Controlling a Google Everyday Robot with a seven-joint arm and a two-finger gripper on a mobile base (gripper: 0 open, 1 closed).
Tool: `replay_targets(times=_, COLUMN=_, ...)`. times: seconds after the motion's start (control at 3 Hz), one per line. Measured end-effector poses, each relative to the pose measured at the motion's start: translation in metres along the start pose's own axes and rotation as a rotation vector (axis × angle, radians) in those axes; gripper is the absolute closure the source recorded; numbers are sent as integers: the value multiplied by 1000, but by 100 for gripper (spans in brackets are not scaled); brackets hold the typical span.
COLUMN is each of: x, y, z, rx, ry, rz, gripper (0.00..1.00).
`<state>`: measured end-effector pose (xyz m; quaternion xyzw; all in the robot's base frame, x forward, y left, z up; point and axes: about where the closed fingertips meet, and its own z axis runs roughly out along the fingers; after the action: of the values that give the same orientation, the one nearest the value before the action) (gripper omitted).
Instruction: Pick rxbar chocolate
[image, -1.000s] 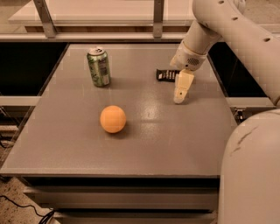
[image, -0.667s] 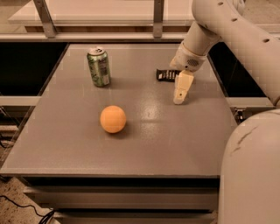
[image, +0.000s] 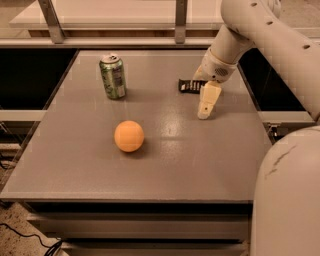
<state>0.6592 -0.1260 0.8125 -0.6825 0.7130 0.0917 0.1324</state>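
The small, flat, black-wrapped rxbar chocolate (image: 189, 86) is laid on the grey table (image: 100, 170), far right. The cream two-finger gripper (image: 204, 113) is held low just beside it, presumably for approach. The gripper is partly open and closing.

The arm (image: 260, 30) is a glossy white tube of thick, rounded segments, with small dark dots like screw holes spaced along its upper side. Its wrist widens into a collar bearing a round grey dotted patch (image: 220, 71). Below that, at about two o'clock from the middle of the view, the gripper (image: 205, 112) is pale cream, blocky and tapering. At five o'clock a broad white shell (image: 290, 200) carries a faint dark scuff (image: 279, 158).
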Motion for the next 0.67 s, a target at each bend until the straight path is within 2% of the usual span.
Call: replay_targets(times=0.67, x=-5, y=-1, z=-15, rx=0, ry=0, rz=0, gripper=87)
